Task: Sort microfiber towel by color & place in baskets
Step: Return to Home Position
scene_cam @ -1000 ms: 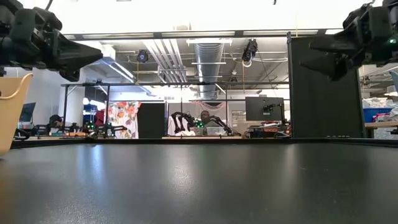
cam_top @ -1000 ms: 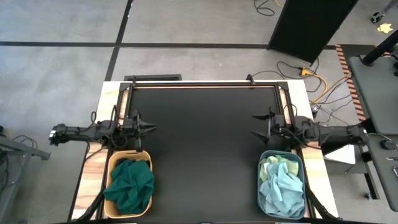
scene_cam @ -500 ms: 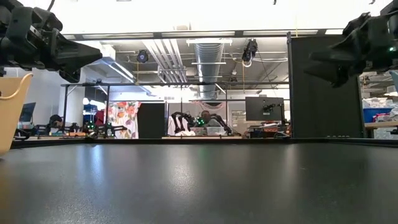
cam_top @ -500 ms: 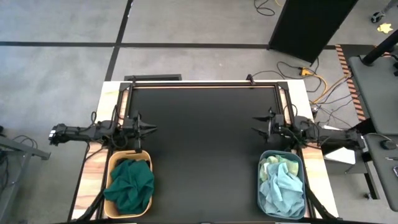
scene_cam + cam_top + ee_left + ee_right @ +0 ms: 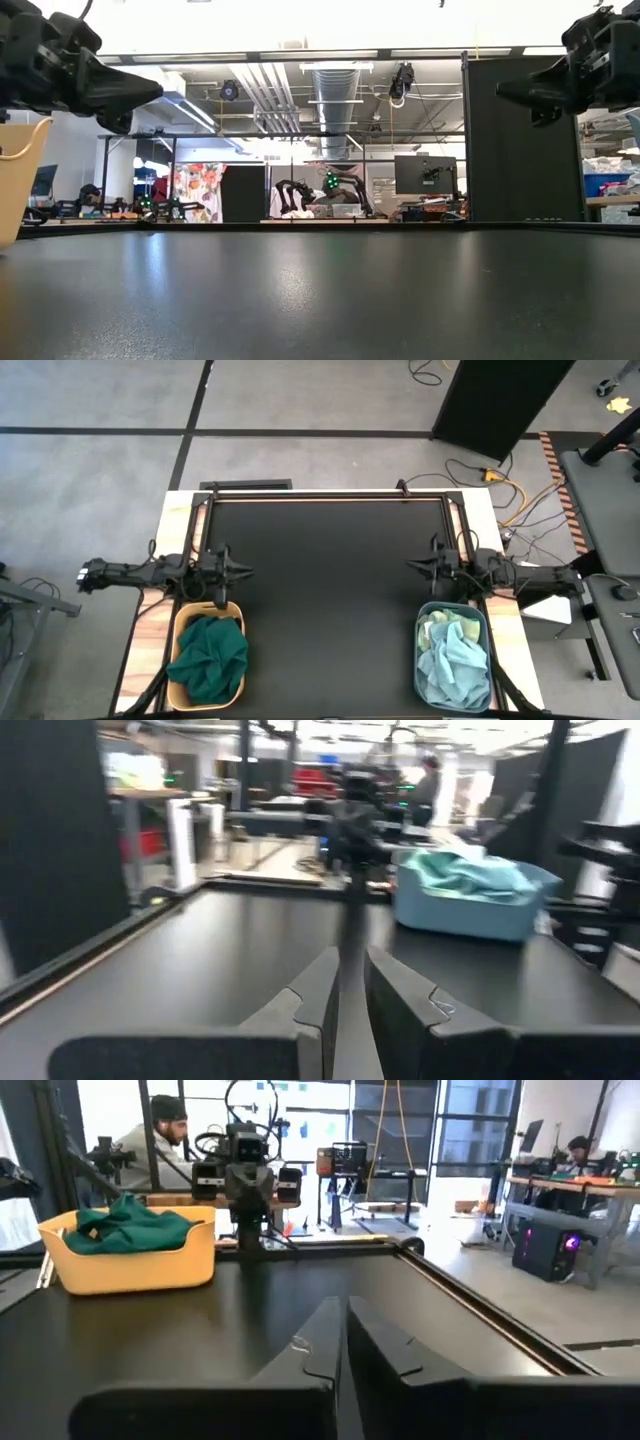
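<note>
I see the left gripper [image 5: 243, 571] at middle left, fingers closed on nothing, just above the orange-yellow basket [image 5: 205, 606] that holds the dark green towel [image 5: 210, 655]. The right gripper [image 5: 410, 566], likewise closed and empty, sits at middle right above the grey-blue basket [image 5: 418, 660] with the light blue towel [image 5: 455, 665].

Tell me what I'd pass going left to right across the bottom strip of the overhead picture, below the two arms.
First the orange-yellow basket holding a dark green towel → bare black tabletop → grey-blue basket holding light blue towels.
</note>
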Available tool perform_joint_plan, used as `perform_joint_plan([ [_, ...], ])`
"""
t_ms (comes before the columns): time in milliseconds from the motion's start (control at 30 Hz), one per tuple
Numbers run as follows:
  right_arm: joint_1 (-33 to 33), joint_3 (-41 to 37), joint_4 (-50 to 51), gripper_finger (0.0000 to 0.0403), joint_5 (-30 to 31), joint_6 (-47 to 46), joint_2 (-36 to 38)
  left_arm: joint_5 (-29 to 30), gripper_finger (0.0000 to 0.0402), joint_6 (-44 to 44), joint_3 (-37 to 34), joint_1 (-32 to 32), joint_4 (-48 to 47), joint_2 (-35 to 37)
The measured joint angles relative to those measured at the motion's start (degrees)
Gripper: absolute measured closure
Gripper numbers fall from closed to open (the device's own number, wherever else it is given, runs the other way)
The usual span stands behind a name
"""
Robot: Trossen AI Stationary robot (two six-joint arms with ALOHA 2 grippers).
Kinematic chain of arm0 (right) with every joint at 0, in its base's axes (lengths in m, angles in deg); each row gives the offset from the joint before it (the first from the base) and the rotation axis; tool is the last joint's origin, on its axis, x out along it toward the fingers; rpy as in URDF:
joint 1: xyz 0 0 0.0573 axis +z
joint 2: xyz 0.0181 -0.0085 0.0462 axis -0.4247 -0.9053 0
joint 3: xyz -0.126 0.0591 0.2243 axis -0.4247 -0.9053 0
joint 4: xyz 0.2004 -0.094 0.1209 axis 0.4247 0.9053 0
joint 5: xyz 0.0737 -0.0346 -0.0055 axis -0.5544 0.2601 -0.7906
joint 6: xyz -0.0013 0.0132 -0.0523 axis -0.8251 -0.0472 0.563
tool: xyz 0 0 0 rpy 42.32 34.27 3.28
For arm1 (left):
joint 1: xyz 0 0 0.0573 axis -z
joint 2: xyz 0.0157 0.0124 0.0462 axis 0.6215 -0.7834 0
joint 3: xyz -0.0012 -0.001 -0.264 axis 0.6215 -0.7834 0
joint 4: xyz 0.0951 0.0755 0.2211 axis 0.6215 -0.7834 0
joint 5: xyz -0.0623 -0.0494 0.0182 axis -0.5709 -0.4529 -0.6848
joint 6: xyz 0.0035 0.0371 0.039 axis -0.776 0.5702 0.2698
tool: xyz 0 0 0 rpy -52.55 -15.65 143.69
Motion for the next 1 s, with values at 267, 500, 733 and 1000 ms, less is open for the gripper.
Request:
perform_joint_plan([
  [267,0.0,0.0,0.1,0.0394,-3.0,0.8,-0.4,-8.2,0.0366,-0.1,0.0,0.0,-0.3,-0.2],
  [500,0.0,0.0,0.3,0.0394,-4.7,0.2,-0.3,-8.6,0.0366,-1.6,0.0,0.0,-1.4,-0.7],
  [733,0.0,0.0,-0.2,0.0394,-5.7,-0.4,-0.7,-8.7,0.0366,-3.0,0.2,0.0,-2.1,-3.5],
  [1000,0.0,0.0,-0.3,0.0394,-5.1,-1.3,-0.7,-8.5,0.0366,-3.0,0.2,0.0,-1.8,-6.0],
])
